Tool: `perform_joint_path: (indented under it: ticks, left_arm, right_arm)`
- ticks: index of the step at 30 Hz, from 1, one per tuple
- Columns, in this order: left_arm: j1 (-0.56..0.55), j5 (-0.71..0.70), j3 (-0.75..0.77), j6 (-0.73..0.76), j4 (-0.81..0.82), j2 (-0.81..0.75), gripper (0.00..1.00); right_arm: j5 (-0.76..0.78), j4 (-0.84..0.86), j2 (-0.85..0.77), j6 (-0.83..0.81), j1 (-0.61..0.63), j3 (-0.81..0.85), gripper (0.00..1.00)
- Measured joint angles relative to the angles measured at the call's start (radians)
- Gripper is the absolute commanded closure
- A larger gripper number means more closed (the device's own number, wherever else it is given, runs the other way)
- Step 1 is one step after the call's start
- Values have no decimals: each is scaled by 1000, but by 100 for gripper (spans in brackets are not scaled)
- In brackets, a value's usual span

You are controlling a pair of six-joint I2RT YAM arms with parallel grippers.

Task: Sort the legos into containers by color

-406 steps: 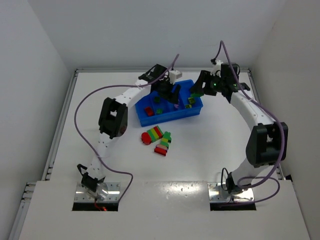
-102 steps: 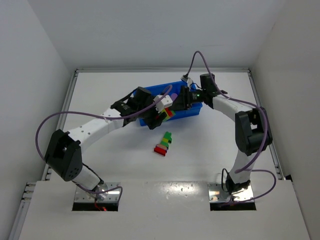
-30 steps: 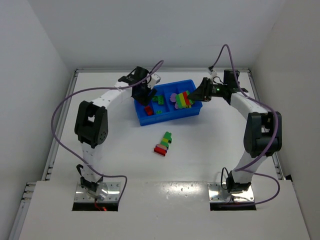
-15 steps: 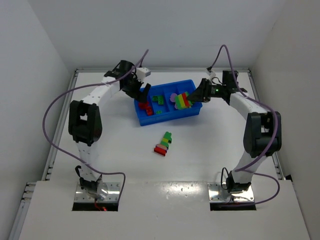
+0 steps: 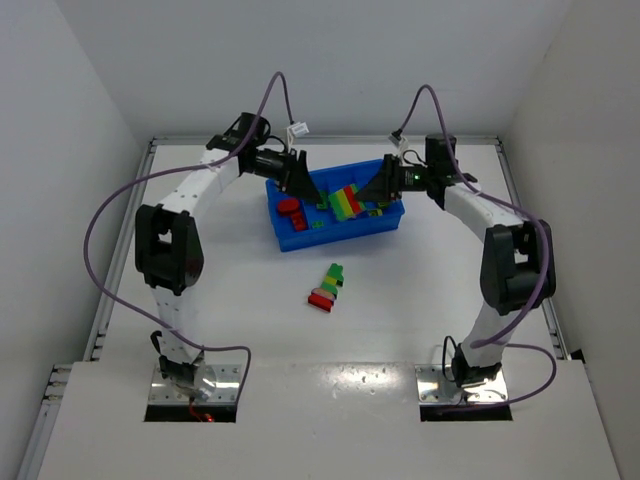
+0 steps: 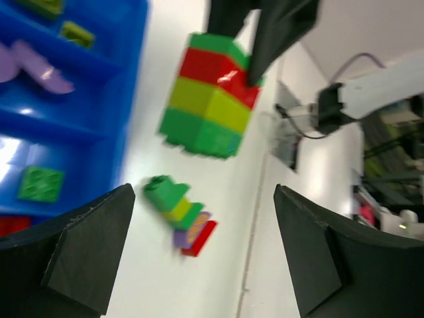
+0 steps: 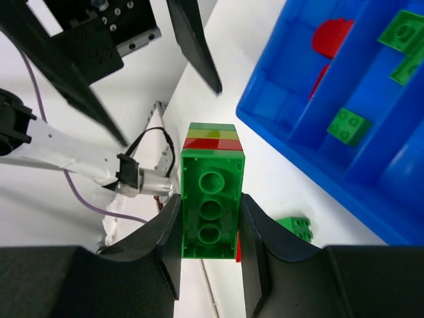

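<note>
Top external view first: look at the left gripper [image 5: 300, 178]. Moved off the left end of the blue tray [image 5: 330, 238] a moment ago and turned to face the striped stack [image 5: 346, 201]. Jaws wide apart, holding nothing. Now look at the right gripper [image 5: 377, 190]. Clamped tight on one green end of that stack, and slid from the tray's right end to about its middle. Held up in the air, not down in any box. From the free end: green, yellow, red.

Red bricks [image 5: 291, 208] now lying in the left box, so probably dropped there and done. Next, most likely: grabbing the free green brick and pulling it off. Plenty left too: another stack [image 5: 326, 287] on the table [image 5: 200, 300] in front of the tray, not touching it.
</note>
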Motion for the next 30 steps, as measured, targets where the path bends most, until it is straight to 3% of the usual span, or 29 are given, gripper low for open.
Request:
perform_joint_path:
  ticks: [7,16,30]
  left_arm:
    - [-19,126,0,-44,2,18,9]
    - [-19,151,0,-57,2,56,16]
    - [-19,289,-3,11,4,82,65]
  right_arm:
    - [-26,50,21,43,33,16,100]
    - [-55,83,22,77,58,28,100]
    - [-98,134,23,120,68,29,100]
